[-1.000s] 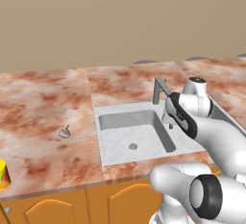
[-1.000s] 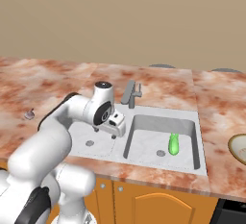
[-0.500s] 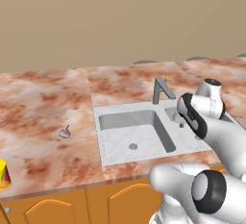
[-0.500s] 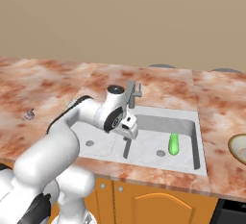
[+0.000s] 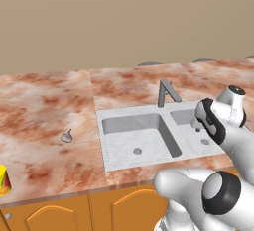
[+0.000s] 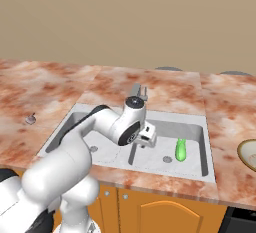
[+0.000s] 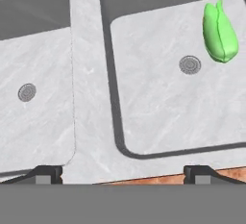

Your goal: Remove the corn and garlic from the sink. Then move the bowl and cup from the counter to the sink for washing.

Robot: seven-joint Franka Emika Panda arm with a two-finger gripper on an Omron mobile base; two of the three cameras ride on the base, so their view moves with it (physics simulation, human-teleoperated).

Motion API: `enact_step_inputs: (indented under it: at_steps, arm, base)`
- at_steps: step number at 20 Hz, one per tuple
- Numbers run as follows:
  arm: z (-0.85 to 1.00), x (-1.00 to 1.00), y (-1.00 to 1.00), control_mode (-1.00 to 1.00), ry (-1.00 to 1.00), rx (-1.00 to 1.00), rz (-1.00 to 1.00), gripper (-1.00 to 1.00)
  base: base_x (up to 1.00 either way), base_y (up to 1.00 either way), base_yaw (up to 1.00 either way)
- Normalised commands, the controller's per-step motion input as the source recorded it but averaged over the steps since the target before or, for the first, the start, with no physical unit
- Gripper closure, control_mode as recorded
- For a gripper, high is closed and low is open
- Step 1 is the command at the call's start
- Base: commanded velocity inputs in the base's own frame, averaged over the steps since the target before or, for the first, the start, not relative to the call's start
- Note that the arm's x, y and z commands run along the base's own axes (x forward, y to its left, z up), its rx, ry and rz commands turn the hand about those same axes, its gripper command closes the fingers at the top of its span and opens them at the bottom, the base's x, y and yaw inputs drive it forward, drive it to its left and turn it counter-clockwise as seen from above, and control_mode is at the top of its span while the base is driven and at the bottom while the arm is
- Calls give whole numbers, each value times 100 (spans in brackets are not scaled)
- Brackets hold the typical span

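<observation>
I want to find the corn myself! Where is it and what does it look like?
Look at the grey two-basin sink set in the marbled counter. The corn lies on the floor of the right basin, just beside its round drain. It is the one bright green, finger-shaped thing among all that grey.

the white arm is swinging rightward across the light grey double-basin sink (image 6: 207,152), carrying its two-finger claw (image 6: 145,139) from the left basin across the divider between the basins, closer to the bright green cob-shaped corn (image 6: 180,149) lying in the right basin.
</observation>
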Motion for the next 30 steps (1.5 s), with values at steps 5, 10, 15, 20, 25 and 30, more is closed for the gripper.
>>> enact_step_inputs:
  at_steps: [5,10,15,20,25,30]
  arm:
    - [0,2,-37,-100,-12,0,12,-100]
    - [0,7,-33,-100,-13,0,13,-100]
    - [0,16,-29,-100,-1,0,8,-100]
    - [0,18,-27,-100,0,0,2,-100]
    - [0,14,-28,-100,0,0,0,-100]
    - [-4,15,-23,-100,0,-4,3,-100]
  base:
    - [0,0,0]
    - [0,0,0]
    - [0,0,0]
    - [0,0,0]
    - [0,0,0]
    - [0,0,0]
